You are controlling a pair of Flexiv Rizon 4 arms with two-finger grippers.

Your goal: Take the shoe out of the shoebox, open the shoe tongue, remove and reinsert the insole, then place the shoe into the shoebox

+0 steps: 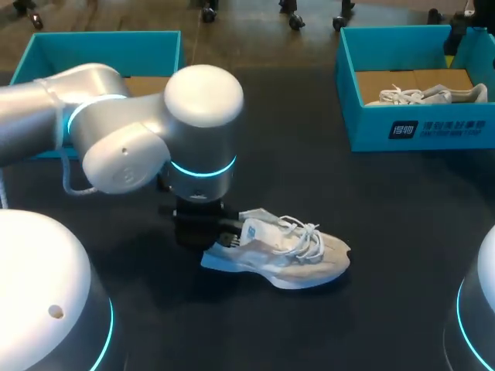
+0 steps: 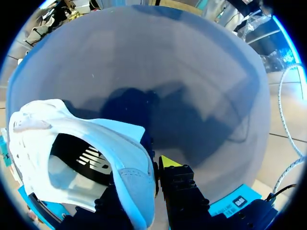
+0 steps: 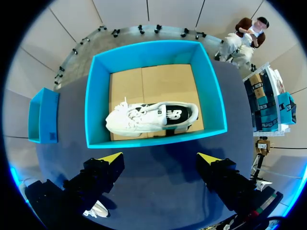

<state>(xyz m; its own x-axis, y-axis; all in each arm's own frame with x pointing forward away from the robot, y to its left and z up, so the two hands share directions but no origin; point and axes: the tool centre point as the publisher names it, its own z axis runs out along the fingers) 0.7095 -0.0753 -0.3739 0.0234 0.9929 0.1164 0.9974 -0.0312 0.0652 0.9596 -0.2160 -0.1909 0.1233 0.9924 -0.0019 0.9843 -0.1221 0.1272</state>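
A white and beige shoe (image 1: 294,251) lies on its sole on the black table, toe pointing right, laces loose and tongue raised. My left gripper (image 1: 203,228) is at its heel. In the left wrist view that gripper (image 2: 156,165) is shut on the shoe's (image 2: 81,143) heel collar; one yellow fingertip (image 2: 168,162) shows outside it, and the other is hidden inside the shoe. My right gripper (image 3: 160,160) hangs open high above a teal shoebox (image 3: 153,139), with nothing between its fingers. A second white shoe (image 3: 148,117) lies in this box.
The teal shoebox (image 1: 418,127) with the second shoe (image 1: 433,95) stands at the back right. Another teal box (image 1: 104,46), with only a cardboard floor showing, stands at the back left behind my left arm (image 1: 116,131). Bare table (image 1: 348,193) lies between them.
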